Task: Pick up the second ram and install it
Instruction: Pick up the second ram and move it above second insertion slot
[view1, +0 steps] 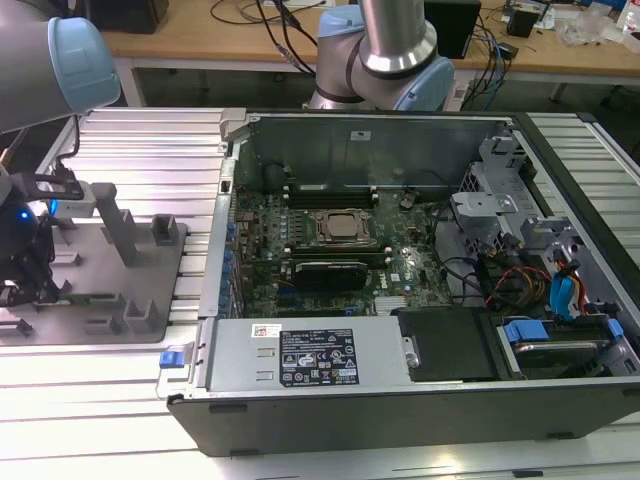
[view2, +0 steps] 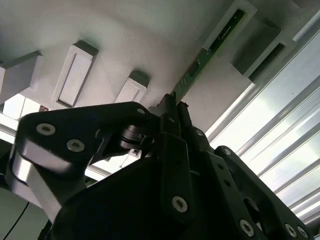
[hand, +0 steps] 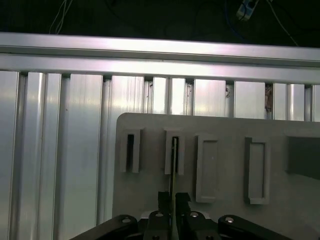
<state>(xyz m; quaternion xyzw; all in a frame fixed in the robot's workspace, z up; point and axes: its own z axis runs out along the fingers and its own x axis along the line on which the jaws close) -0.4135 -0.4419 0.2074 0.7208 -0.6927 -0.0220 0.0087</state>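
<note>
At the exterior view's left, low over the grey holder plate (view1: 150, 295): the gripper (view1: 22, 288), well apart from the open computer case (view1: 400, 430) filling the middle and the exterior view's right. In both wrist views, set narrow on the second ram (hand: 174, 165), 1 finger (hand: 163, 200) against each flat face, no gap to be made out at the pads. Green stick standing on its long edge, near end pinched between the fingertips, far end lodged in the groove of 1 slotted holder block (hand: 168, 150). Just beside that block, a 2nd slotted block (hand: 123, 152); on the other side, 2 shallow recessed blocks (hand: 206, 170), all parted by strips of bare plate, so free room along both faces of the stick. Past the plate's far edge, the ribbed aluminium table (hand: 80, 150), grooves running straight to a raised rail (hand: 150, 50). In the exterior view, 2 upright blocks (view1: 122, 235) on the plate between gripper and case, then a band of bare ribbed table up to the case's wall on that side. Lid off; motherboard (view1: 400, 275) exposed inside, hemmed by the metal rim, a boxed power supply (view1: 300, 365) along the near edge. Arm's pale-blue joint (view1: 395, 55) rising behind the case's far wall.
</note>
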